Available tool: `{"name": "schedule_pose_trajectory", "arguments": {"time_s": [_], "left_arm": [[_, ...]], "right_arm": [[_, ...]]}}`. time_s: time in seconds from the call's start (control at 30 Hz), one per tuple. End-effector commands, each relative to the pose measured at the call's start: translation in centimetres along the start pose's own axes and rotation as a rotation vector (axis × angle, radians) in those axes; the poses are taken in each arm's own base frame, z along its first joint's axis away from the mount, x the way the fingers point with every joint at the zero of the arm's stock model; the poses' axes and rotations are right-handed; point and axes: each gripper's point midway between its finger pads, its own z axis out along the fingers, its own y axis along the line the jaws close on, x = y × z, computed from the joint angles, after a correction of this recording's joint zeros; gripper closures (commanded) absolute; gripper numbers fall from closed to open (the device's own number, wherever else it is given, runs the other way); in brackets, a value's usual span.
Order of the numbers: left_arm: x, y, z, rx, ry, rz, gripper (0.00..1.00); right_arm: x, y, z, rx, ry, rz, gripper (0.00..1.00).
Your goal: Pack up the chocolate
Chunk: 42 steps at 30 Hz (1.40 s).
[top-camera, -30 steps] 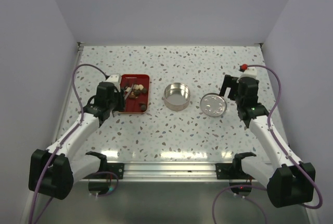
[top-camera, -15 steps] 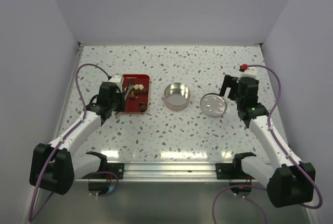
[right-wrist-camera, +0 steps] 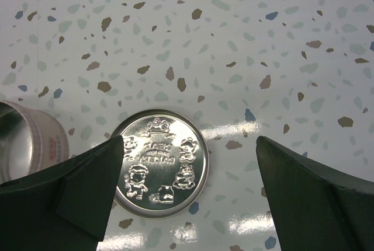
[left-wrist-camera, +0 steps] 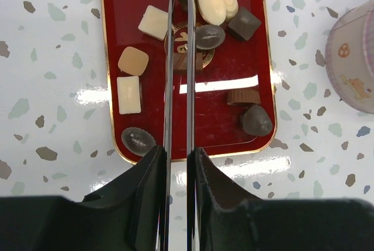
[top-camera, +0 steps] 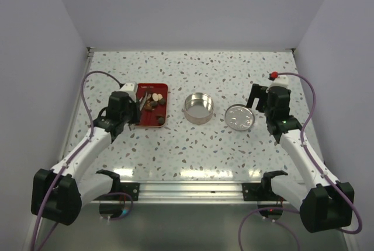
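Note:
Several chocolate pieces (left-wrist-camera: 211, 3), dark brown, light brown and cream-white, lie in the red tray (left-wrist-camera: 213, 114), which also shows in the top view (top-camera: 151, 122). My left gripper (left-wrist-camera: 178, 152) is shut on thin metal tweezers (left-wrist-camera: 177, 76). Their two blades reach across the tray among the pieces, with a brown piece (left-wrist-camera: 197, 61) at the blades. In the top view the left gripper (top-camera: 133, 106) is at the tray's left edge. My right gripper (right-wrist-camera: 190, 146) is open and empty above the tin's lid (right-wrist-camera: 159, 163).
The open round silver tin (top-camera: 198, 108) stands between the tray and the lid (top-camera: 239, 117). Its wall shows at the right edge of the left wrist view (left-wrist-camera: 353, 58) and at the left edge of the right wrist view (right-wrist-camera: 23, 140). Walls enclose the speckled table.
My left gripper with the tweezers has shifted slightly over the tray, out and back. The right arm has not moved.

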Motion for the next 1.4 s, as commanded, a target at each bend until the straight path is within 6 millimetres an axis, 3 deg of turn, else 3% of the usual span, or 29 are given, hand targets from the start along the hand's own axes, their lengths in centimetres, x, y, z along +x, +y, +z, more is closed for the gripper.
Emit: {"name": "schedule_pose_trajectory", "arguments": {"time_s": [0.0,0.3,0.37,0.57,0.9,1.2,1.37], "left_arm": [[-4.5,-1.7,-1.5,0.074,-0.127,-0.006,0.85],[-6.0,-2.4,-2.6,0.106,-0.176,0.035,0.86],[-6.5,-3.4,-3.1,0.156,-0.191,0.054,0.86],[-7.7,-7.1,-4.0,0.259,-0.198,0.129,0.85],[-7.5,-16.0,-5.7,0.407,-0.208,0.255,0.85],[-5.0,-18.0,-4.8,0.406,-0.149,0.289,0.84],[-4.7,-18.0,-4.5,0.392,-0.145,0.292,0.75]], "right_arm": [[-1.4,0.3,-0.3,-0.01,-0.033,0.006,0.01],[-1.4,0.3,-0.2,-0.008,-0.031,0.007,0.01],[-1.4,0.3,-0.2,-0.008,-0.031,0.007,0.01],[-1.2,0.3,0.0,-0.007,-0.022,0.005,0.01],[-0.9,0.2,0.2,0.003,-0.01,-0.002,0.01],[-0.9,0.2,0.3,0.005,-0.009,0.0,0.01],[-0.8,0.2,0.4,0.006,-0.006,-0.001,0.01]]}}
